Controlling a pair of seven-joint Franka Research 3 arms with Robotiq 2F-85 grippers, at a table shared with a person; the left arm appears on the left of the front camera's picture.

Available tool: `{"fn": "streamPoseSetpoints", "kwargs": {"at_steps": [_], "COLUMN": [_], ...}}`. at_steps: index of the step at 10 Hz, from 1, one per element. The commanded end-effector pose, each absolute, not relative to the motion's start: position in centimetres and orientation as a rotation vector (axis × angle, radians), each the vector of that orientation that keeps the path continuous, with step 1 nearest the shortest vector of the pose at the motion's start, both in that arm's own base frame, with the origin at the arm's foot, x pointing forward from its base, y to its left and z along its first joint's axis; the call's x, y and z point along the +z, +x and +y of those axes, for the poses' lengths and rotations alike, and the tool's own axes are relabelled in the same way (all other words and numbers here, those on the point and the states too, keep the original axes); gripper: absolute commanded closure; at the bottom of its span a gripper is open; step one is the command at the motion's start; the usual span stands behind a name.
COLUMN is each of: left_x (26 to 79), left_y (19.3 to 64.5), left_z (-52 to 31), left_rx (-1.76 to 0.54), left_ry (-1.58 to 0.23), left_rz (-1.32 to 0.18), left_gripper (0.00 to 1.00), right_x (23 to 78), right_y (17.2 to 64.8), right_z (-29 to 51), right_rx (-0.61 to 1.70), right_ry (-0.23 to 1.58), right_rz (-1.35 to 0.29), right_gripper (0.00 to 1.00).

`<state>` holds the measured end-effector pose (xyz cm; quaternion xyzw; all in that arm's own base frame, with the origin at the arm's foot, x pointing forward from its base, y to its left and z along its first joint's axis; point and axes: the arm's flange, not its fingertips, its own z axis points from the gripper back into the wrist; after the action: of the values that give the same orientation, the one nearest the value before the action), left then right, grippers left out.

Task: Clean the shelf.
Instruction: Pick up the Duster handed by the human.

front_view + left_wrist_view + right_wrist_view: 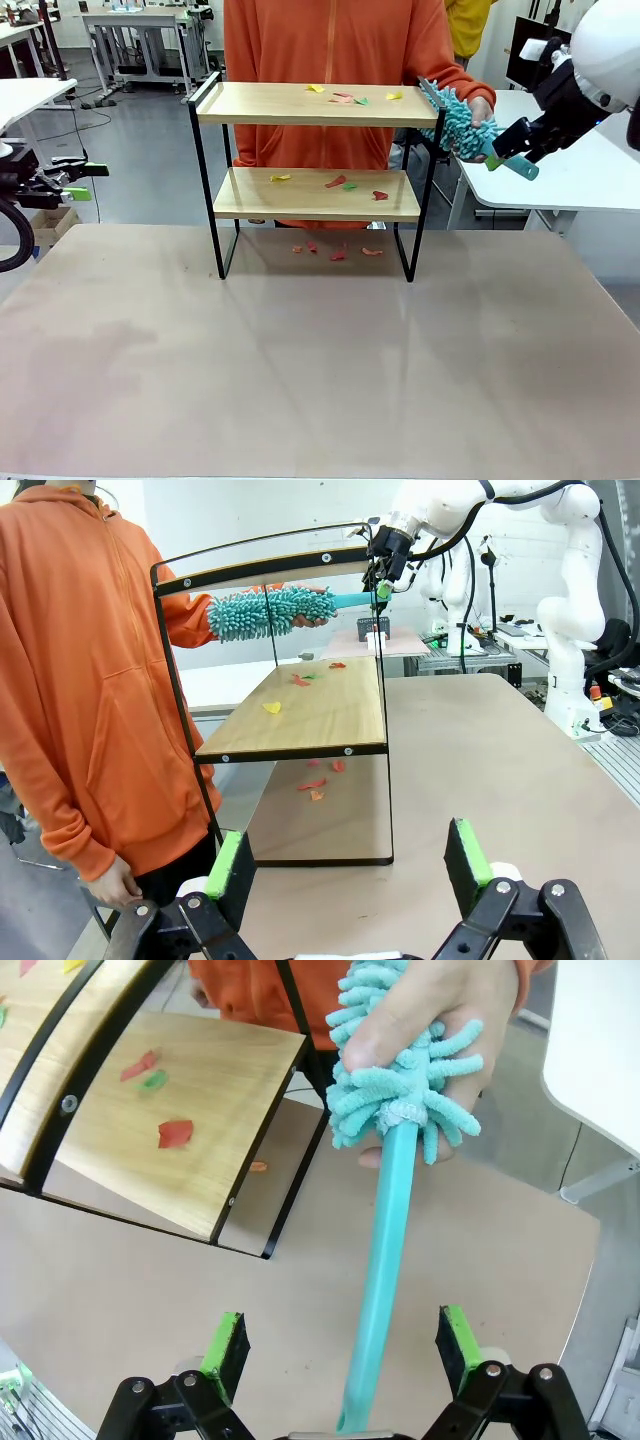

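The shelf point(260, 103) stands at the table's far middle, its two wood boards in a black frame, also visible from the side point(320, 715) and from above point(180, 1090). Coloured scraps point(345, 98) lie on both boards and on the table beneath. A person's hand point(440, 1000) holds a teal fluffy duster point(455, 120) by its head at the shelf's right end. The duster's handle point(385, 1260) runs down between the fingers of my right gripper point(508, 150), which is open and clear of it. My left gripper point(85, 180) hangs open and empty at the far left.
The person in an orange hoodie point(330, 40) stands right behind the shelf. A white side table point(560, 170) sits at the far right under my right arm. The brown tabletop point(320, 360) lies bare in front of the shelf.
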<state>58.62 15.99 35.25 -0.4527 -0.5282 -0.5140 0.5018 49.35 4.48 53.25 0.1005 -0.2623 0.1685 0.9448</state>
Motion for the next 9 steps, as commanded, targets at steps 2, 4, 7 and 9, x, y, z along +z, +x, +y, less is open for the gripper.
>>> {"fn": "streamPoseSetpoints", "kwargs": {"at_steps": [2,4,7,9], "left_x": [35.4,35.4,35.4,35.4], "left_y": [58.6,58.6,58.6,58.6], "left_z": [16.0,16.0,16.0,16.0], "left_rx": [-1.245,-1.245,-1.245,-1.245], "left_ry": [-1.093,-1.093,-1.093,-1.093], "left_rz": [-1.277,-1.277,-1.277,-1.277], "left_gripper": [0.00,0.00,0.00,0.00], "right_x": [54.0,54.7,54.7,54.3], "right_y": [50.3,50.6,50.7,50.9], "right_z": [4.0,3.3,3.2,3.4], "right_rx": [0.293,0.293,0.306,0.311], "right_ry": [0.170,0.167,0.168,0.164], "right_rz": [-0.529,-0.525,-0.489,-0.472], "right_gripper": [0.00,0.00,1.00,1.00]}}
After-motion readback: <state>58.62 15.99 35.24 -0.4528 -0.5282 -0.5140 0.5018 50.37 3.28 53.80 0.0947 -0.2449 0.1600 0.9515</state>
